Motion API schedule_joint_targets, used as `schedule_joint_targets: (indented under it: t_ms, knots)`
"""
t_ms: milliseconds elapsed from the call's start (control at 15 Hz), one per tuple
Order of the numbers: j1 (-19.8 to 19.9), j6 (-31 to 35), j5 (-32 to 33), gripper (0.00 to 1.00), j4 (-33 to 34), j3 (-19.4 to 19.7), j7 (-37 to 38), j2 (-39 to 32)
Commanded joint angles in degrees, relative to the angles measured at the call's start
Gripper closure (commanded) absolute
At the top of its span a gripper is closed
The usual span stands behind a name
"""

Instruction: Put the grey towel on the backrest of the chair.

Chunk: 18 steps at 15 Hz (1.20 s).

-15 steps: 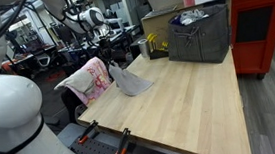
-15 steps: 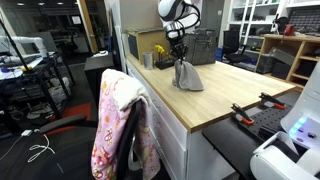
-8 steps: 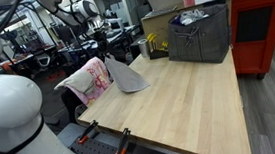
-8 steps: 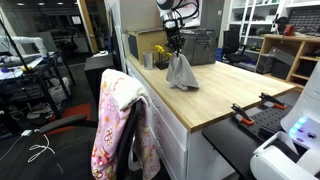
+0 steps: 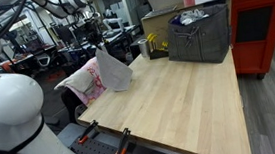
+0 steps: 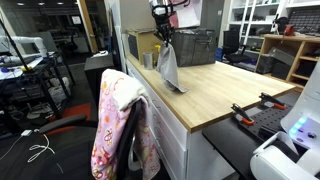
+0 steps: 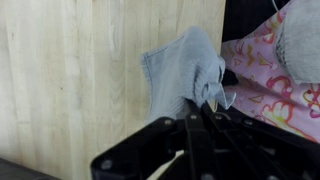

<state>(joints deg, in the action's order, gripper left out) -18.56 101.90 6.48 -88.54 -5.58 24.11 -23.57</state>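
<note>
- Change: a second ago the towel lay partly spread on the surface. It now hangs in a long, narrow drape from the gripper.
- Change: the gripper has risen and shifted toward the surface edge nearest the chair. In an exterior view it sits high above the surface.
- Meaning for the task: the pick-up looks done and the carry toward the backrest is under way. The drape itself is not yet done.
- Gripper state: clenched on a bunched top corner of the towel. In the wrist view the gripper pinches folded cloth, with the rest of the towel fanning out below.
- Towel position: in the air over the surface, near its chair-side edge, between the crate and the chair. Its lowest tip is close to the surface; whether it touches cannot be told.
- Towel appearance: grey, thin and limp, with soft vertical folds. It is wider at the lower end and pointed at the bottom corner.
- Destination: the backrest already carries a pink cloth with a floral print, so the towel would probably land on top of that cloth.
- Risk, judged: the trailing corner may drag on the surface edge unless it is lifted higher.
</note>
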Motion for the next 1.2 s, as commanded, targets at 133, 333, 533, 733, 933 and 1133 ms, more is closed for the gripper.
schedule_joint_targets:
  t_ms: [133, 333, 533, 733, 933, 1133]
  knots:
    - [-4.2, -5.0, 3.5, 0.99, 9.4, -1.4, 2.2, -3.3]
    - [-6.5, -6.0, 4.4, 0.99, 13.5, -2.2, 1.7, -5.2]
    - [-9.1, -7.4, 5.1, 0.99, 17.9, -3.0, 1.0, -7.2]
    - [-11.8, -9.0, 5.9, 0.99, 22.1, -3.5, 0.6, -8.9]
    - [-14.4, -10.7, 5.0, 0.99, 26.3, -4.5, -0.7, -10.6]
    - [-18.4, -12.3, 5.9, 0.99, 30.5, -4.5, 0.4, -12.7]
